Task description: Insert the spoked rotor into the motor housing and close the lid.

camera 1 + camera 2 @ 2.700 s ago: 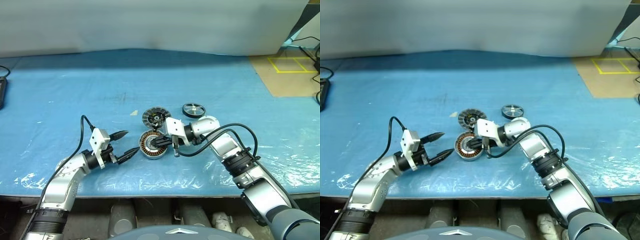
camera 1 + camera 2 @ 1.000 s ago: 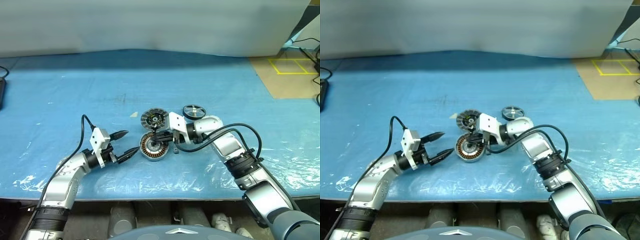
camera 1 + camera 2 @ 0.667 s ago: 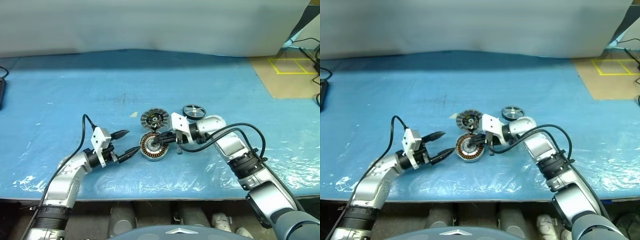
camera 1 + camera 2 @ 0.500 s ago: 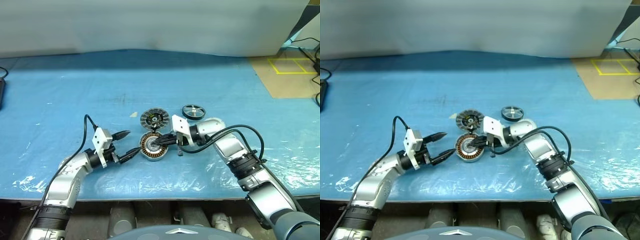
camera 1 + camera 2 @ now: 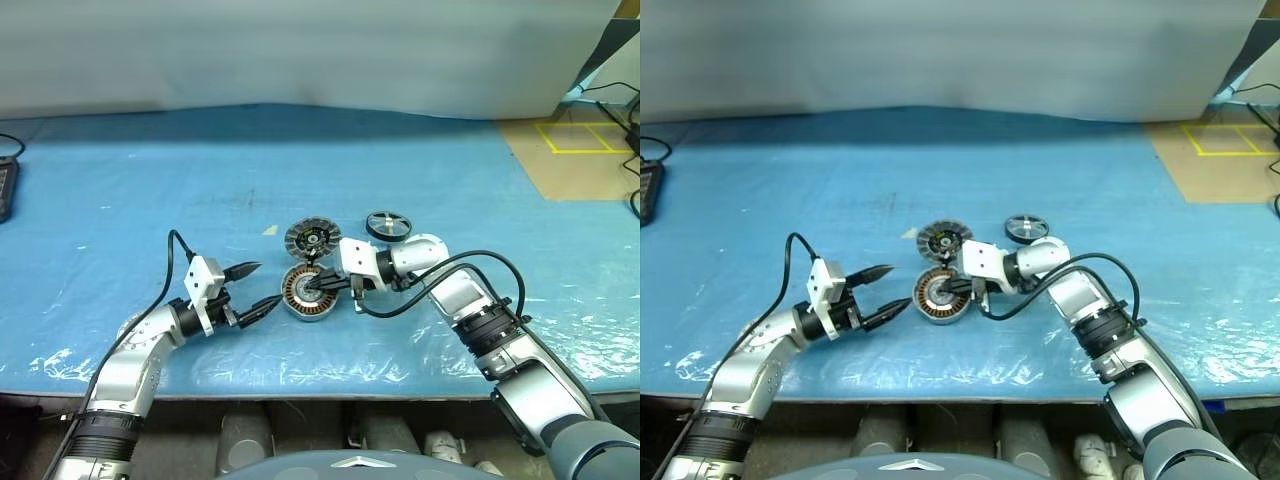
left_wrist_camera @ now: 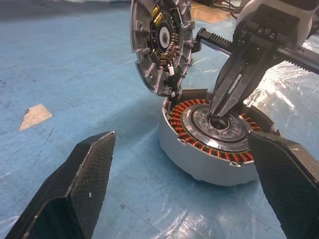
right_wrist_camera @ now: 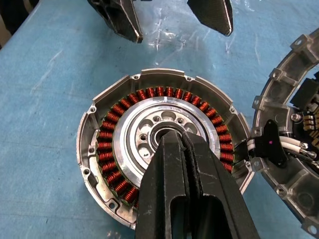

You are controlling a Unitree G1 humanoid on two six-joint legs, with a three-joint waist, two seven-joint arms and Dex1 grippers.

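The motor housing (image 5: 296, 304), a silver cup with copper windings, lies on the blue table. My right gripper (image 5: 319, 285) is shut and empty, its tips resting in the housing's pale centre hole (image 6: 219, 121). The lid (image 5: 312, 238), a slotted silver disc, stands tilted at the housing's far rim (image 6: 162, 45), joined to it by white wires (image 7: 294, 144). The dark spoked rotor (image 5: 388, 224) lies flat behind my right wrist. My left gripper (image 5: 267, 282) hangs open just left of the housing, its fingers (image 6: 79, 189) apart from it.
A small pale scrap (image 5: 268, 229) lies on the blue sheet left of the lid. The table's near edge (image 5: 300, 385) runs close below both arms. Brown table top with yellow tape (image 5: 570, 135) lies at the far right, and a dark device (image 5: 5, 185) at the far left.
My right gripper has moved a little, keeping its shut tips in the housing's centre. The left arm has kept still. The whole picture has shifted slightly.
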